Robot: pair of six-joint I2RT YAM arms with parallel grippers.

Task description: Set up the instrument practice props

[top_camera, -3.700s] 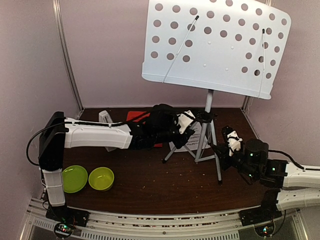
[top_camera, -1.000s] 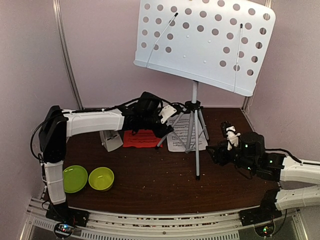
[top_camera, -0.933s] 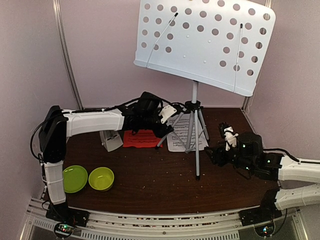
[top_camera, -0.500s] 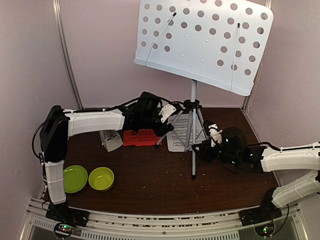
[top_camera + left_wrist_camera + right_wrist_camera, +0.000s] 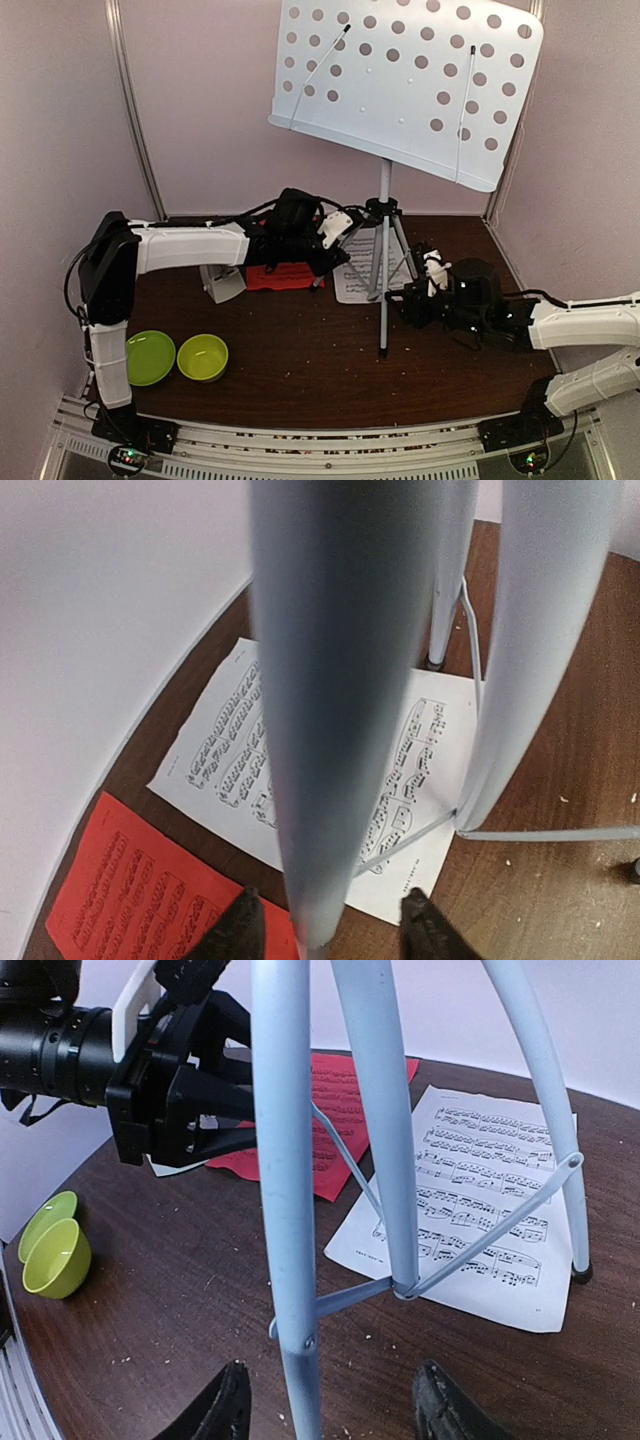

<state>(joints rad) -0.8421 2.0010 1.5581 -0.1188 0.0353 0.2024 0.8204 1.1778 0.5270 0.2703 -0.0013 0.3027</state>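
**Two Arms Reach for the Legs of the Music Stand**

The music stand (image 5: 400, 90) is upright on the brown counter (image 5: 300, 370), at the middle of the top view. Its big white desk with round holes fills the upper middle and upper right of that view and tilts. Its thin pole (image 5: 383, 195) runs down to three grey-white legs.

The left arm (image 5: 190, 245) comes in from the left side. Its jaws are released. In the left wrist view one leg (image 5: 320, 730) runs between the two dark fingers (image 5: 243, 927), and there is a gap on each side.

The right arm (image 5: 580, 322) comes in from the right side, low down. Its jaws are released too. In the right wrist view another leg (image 5: 285, 1210) passes between its fingers (image 5: 228, 1405) and they do not touch it.

The white music sheet (image 5: 490, 1200) lies flat on the counter under the legs. The red music sheet (image 5: 130, 890) lies flat just beside it, on the left in the top view, and the left arm hides part of it there.

The small whitish metronome (image 5: 221, 283) stands left of the red sheet, partly behind the left arm.

Two green bowls (image 5: 150, 357) sit side by side at the lower left of the top view, well apart from the stand.
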